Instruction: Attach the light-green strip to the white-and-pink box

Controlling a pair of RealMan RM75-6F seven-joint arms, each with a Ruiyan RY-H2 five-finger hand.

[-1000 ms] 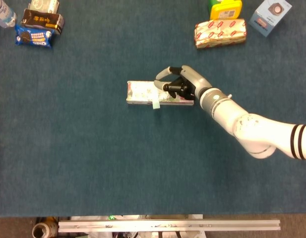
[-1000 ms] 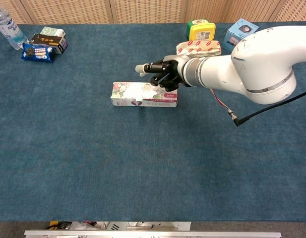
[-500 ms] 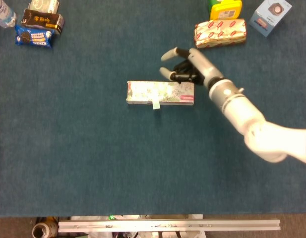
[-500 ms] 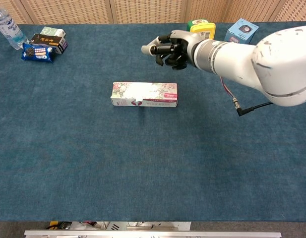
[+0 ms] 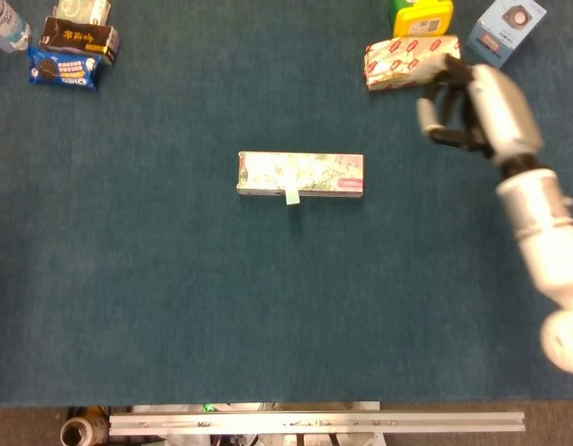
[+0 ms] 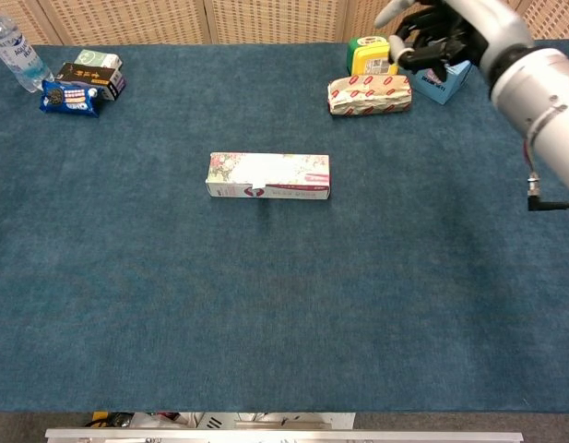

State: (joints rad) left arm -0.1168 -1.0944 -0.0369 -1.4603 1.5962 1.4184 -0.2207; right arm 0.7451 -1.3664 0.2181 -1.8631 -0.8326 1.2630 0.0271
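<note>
Tabletop (image 5: 175, 297) covered in dark blue cloth carries everything we see. Near its middle lies the white-and-pink box (image 5: 300, 175) (image 6: 268, 175), flat and lengthwise from left to right, with the light-green strip (image 5: 292, 194) stuck to its top and hanging over the near long edge, slightly left of the box's middle; in the chest view the strip is too small for us to make out clearly. Our right hand (image 5: 476, 107) (image 6: 441, 35) hovers well apart from the box, off toward the far right, above the group of packages there; its fingers (image 5: 425, 116) are loosely curled and apart, and they hold nothing. Just beside that hand we see a red-and-white wrapped pack (image 5: 411, 61) (image 6: 369, 94), a yellow-and-green container (image 5: 422, 16) (image 6: 369, 57) behind it, and a light-blue box (image 5: 507, 28) (image 6: 443, 83) partly hidden by the hand in the chest view. At the far left corner sit a water bottle (image 5: 6, 26) (image 6: 13, 53), a blue cookie pack (image 5: 63, 68) (image 6: 70, 96) and a dark box (image 5: 78, 37) (image 6: 90, 76), close together. Our left hand shows in neither view.
</note>
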